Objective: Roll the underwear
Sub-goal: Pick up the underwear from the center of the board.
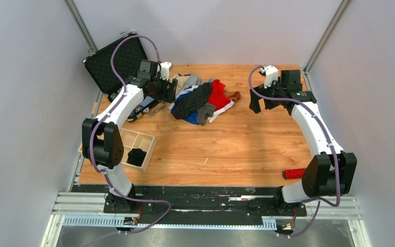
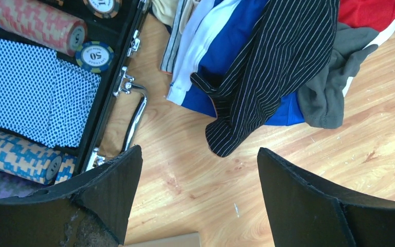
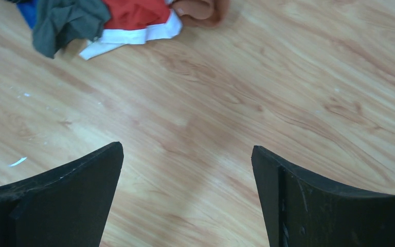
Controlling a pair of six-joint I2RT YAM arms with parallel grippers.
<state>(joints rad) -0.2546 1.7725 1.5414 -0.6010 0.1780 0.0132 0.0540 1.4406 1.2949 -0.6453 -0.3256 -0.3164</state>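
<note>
Underwear in messy pile at far middle of wood surface. Left hand spread wide, holds nothing — just beside pile. Right hand spread wide too — over bare wood, near pile.

An open black hard-shell case with a foam-lined lid sits at the far-left corner of the light wooden worktop. Inside the case lie striped poker chips and a blue-and-white dotted card block. A pale wooden compartment tray lies nearer than the case. A red bristly stick lies well apart from the case, near-right.
</note>
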